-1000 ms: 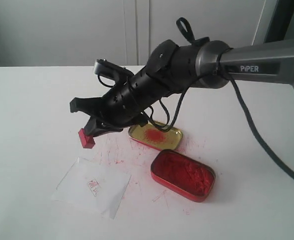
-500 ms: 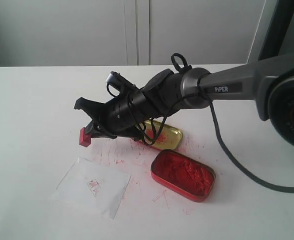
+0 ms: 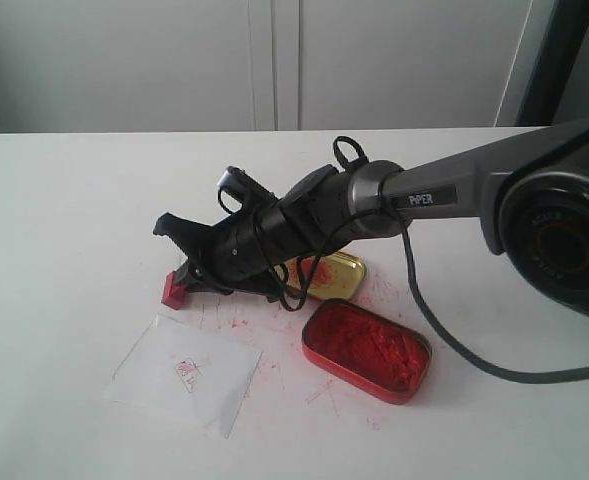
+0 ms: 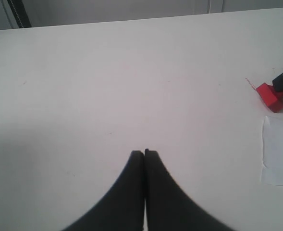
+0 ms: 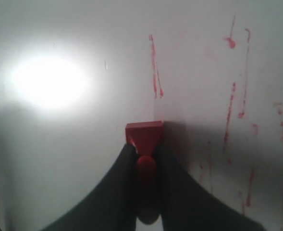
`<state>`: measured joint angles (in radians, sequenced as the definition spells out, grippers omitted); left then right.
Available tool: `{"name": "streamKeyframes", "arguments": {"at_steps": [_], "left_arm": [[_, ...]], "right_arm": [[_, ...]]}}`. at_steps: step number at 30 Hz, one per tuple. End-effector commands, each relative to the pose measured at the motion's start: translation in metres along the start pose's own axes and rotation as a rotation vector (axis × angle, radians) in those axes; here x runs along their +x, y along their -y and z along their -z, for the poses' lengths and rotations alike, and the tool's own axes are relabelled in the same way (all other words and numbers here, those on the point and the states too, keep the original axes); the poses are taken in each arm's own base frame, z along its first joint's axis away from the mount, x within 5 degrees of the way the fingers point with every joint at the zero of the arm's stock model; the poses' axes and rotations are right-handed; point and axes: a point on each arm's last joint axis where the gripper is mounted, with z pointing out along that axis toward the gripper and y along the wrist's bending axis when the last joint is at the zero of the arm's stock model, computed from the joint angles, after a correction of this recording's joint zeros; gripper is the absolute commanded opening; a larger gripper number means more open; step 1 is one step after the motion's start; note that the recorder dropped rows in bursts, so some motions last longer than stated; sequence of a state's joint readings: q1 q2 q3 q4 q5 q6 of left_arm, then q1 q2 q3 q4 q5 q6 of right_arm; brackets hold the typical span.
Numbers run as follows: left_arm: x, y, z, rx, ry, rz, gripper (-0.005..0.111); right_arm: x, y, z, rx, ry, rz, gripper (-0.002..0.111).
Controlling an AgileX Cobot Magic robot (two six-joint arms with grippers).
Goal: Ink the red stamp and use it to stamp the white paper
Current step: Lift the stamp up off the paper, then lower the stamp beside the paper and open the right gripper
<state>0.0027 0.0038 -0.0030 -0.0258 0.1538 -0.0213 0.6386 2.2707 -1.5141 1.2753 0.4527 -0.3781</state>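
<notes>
My right gripper (image 3: 186,276) reaches across to the left of the exterior view and is shut on the red stamp (image 3: 174,290). The stamp's square base is low against the table, just beyond the far corner of the white paper (image 3: 184,372). In the right wrist view both fingers clamp the knobbed handle of the red stamp (image 5: 144,134), with my right gripper (image 5: 144,150) shut on it. The paper lies flat and bears a small red imprint. My left gripper (image 4: 144,153) is shut and empty over bare table, with the stamp (image 4: 269,96) and paper (image 4: 279,151) off to one side.
The red tin of ink paste (image 3: 366,350) stands open to the right of the paper. The gold lid (image 3: 336,274), smeared red, lies behind it, partly under my right arm. Red smears (image 3: 236,305) streak the white table (image 3: 64,220) around them.
My right arm has dropped lower and carried the red stamp down toward the table beyond the paper. The paper, tins and left gripper have not moved.
</notes>
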Motion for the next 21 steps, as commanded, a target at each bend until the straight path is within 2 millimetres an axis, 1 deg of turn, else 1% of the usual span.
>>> {"name": "streamKeyframes", "arguments": {"at_steps": [1, 2, 5, 7, 11, 21], "left_arm": [[0.000, 0.000, 0.000, 0.002, 0.004, -0.001, 0.000], [0.000, 0.000, 0.000, 0.002, 0.004, -0.001, 0.000], [0.000, 0.000, 0.000, 0.002, 0.004, -0.001, 0.000], [0.000, 0.000, 0.000, 0.002, 0.004, -0.001, 0.000], [0.000, 0.000, 0.000, 0.002, 0.004, -0.001, 0.000], [0.000, 0.000, 0.000, 0.002, 0.004, -0.001, 0.000]], "right_arm": [[0.001, 0.001, -0.001, -0.003, -0.013, -0.010, 0.005], [0.001, 0.001, -0.001, -0.003, -0.012, -0.025, 0.012], [0.000, -0.003, 0.003, -0.011, -0.006, -0.027, 0.027], [-0.003, -0.012, 0.011, -0.027, 0.017, -0.016, 0.037], [-0.006, -0.017, 0.017, -0.021, 0.035, -0.005, 0.038], [-0.012, -0.011, 0.023, 0.086, 0.093, 0.060, 0.038]]}}
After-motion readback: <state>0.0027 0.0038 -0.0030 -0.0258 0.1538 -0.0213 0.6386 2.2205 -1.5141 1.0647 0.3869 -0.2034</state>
